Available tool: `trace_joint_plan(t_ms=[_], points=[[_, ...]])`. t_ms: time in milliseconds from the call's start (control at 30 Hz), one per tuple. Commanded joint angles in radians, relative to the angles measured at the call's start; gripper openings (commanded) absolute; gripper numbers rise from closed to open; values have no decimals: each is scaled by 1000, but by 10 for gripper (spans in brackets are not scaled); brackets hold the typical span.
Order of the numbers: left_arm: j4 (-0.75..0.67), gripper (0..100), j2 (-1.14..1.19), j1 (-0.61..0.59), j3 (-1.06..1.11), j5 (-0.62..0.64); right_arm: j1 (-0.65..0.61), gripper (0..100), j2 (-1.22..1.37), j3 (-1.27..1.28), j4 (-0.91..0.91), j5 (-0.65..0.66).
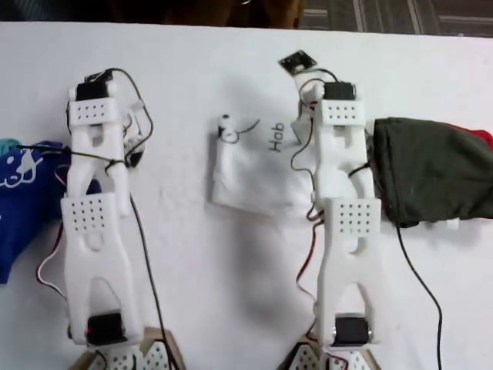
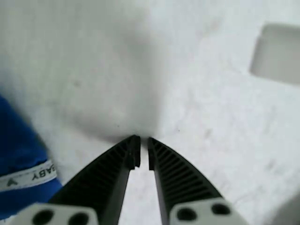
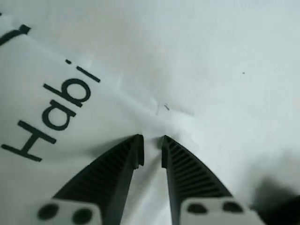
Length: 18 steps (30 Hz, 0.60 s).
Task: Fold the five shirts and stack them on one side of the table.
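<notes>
Firstly, at the right gripper (image 3: 152,149): narrow, nipped onto a pucker of cloth at the edge of the white shirt (image 3: 51,154), close by its black lettering (image 3: 56,105). Pointing down at the table (image 1: 192,293), with bare white top just past the tips. Seen from above at the end of the right arm (image 1: 350,231), over the far right corner of that shirt. Lying partly folded between the two arms, lettering uppermost, with a small black drawing (image 1: 226,131) near its far left corner. Just beside the right arm, toward the table's right edge, a dark olive shirt (image 1: 431,173), folded, on top of a red cloth (image 1: 483,137) peeping out at the far side; rest of that pile hidden.

Next, at the left gripper (image 2: 141,152): almost closed, only a thin slit between the tips, nothing in it. Poised over bare table. Near it, off to one side, a blue shirt (image 2: 18,154) with a white label strip (image 2: 28,177) on it. From above, sprawled unfolded at the table's left edge, partly covered by the left arm (image 1: 96,231), white print on the front. Well apart from the white shirt and from the olive pile.
</notes>
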Motion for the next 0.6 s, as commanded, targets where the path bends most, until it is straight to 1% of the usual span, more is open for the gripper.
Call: trace_joint_plan(t_ms=[0,133,167,267,333,567], points=[[-9,41,-9,-25,8,-9,4,83,-1,-146,53,-6],[-9,41,-9,-21,8,-9,16,97,-22,-301,209,0],[-9,41,-9,-21,8,-9,18,116,-27,-328,249,0],[-9,41,-9,-21,8,-9,50,196,-64,-305,257,2],[-9,41,-9,-21,8,-9,59,224,-108,-219,257,12],[-9,41,-9,-21,8,-9,31,222,-352,233,255,14]])
